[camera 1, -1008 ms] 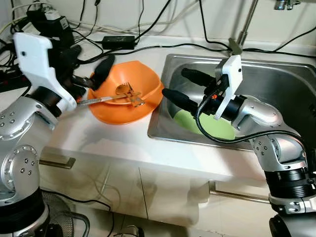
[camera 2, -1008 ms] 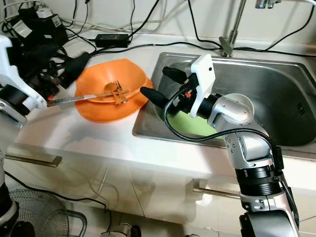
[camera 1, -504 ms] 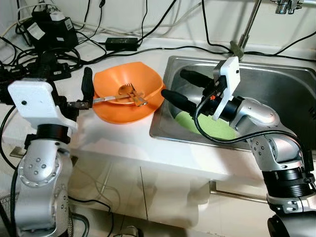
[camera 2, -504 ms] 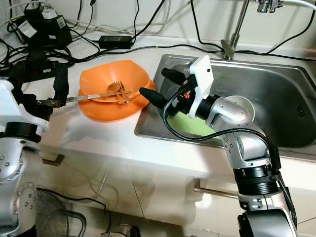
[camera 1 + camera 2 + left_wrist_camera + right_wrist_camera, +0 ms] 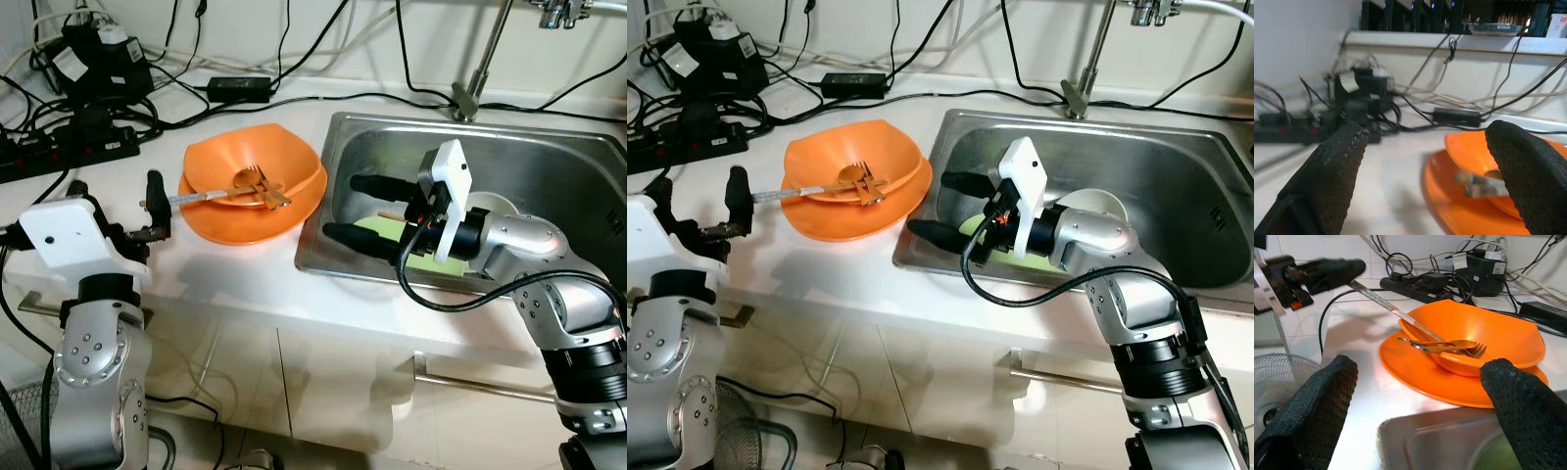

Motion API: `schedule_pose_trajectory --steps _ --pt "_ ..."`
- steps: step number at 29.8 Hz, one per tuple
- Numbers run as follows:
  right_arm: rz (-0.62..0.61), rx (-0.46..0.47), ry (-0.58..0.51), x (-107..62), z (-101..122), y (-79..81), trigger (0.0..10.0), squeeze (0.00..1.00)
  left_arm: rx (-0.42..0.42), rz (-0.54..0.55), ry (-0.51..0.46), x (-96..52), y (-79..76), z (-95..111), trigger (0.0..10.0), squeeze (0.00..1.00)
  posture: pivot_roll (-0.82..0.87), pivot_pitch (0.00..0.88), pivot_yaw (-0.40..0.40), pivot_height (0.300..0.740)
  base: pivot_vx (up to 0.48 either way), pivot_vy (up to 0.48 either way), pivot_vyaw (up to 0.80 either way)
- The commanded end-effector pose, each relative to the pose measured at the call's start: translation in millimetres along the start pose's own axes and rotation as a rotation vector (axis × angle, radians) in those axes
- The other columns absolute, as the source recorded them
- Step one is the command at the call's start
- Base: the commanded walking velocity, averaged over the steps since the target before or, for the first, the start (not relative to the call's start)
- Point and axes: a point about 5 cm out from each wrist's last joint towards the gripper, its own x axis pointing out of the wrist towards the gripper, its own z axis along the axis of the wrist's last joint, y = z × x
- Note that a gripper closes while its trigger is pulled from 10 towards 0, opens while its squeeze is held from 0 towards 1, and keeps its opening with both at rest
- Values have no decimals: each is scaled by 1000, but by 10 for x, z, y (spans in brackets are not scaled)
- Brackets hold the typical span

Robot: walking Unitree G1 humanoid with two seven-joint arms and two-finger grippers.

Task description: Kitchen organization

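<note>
We note the orange bowl stacked on an orange plate on the counter, left of the sink; fork and spoon lie in the bowl; so some stacking looks done. Left gripper sits near the utensil handle's near-left end, fingers spread wide, gripping nothing. Right gripper hangs over the sink's left side, fingers likewise spread wide and empty. A green plate and white bowl sit in the sink; we judge these remain to sort.
</note>
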Motion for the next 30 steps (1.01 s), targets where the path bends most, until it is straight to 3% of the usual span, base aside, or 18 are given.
schedule_pose_trajectory --steps 1,9,18,19,20,21,22,23,25,26,27,30 --pt "29 -21 -6 22 42 45 10000 0 -54 12 48 31 -14 -80 10000 0 19 40 47 740 0 0 0" --pt "41 -19 -5 9 58 73 10000 0 -173 -47 49 168 -171 -90 10000 0 5 45 55 740 0 0 0" --pt "82 -10 30 -51 9 136 10000 0 -278 -38 87 245 -216 -131 10000 0 -1 48 57 740 0 0 0" --pt "82 -11 32 -52 7 135 10000 0 -293 -37 94 245 -223 -139 8745 0 0 49 57 740 0 0 0" --pt "81 -12 32 -51 8 135 10000 0 -308 -36 106 244 -232 -153 8745 0 0 49 58 740 0 0 0" --pt "80 -13 30 -46 12 136 10000 0 -331 -31 119 242 -241 -175 6627 0 0 47 58 740 0 0 0" --pt "80 -14 29 -41 15 137 10000 0 -347 -30 131 240 -251 -195 5843 0 2 47 59 740 0 0 0" --pt "80 -15 28 -38 17 138 10000 0 -356 -29 139 240 -257 -208 5843 0 2 47 59 740 0 0 0" --pt "82 -14 26 -30 18 144 10000 0 -394 -29 180 229 -285 -273 7059 0 3 47 59 740 0 0 0" --pt "82 -14 26 -26 18 147 10000 0 -407 -26 189 228 -289 -289 6902 0 1 48 60 740 0 0 0" --pt "83 -14 26 -21 16 151 10000 0 -419 -29 187 228 -295 -294 0 0 0 47 60 740 0 0 0" --pt "84 -15 27 -17 14 151 10000 0 -432 -28 184 233 -295 -291 0 0 0 47 61 740 0 0 0"
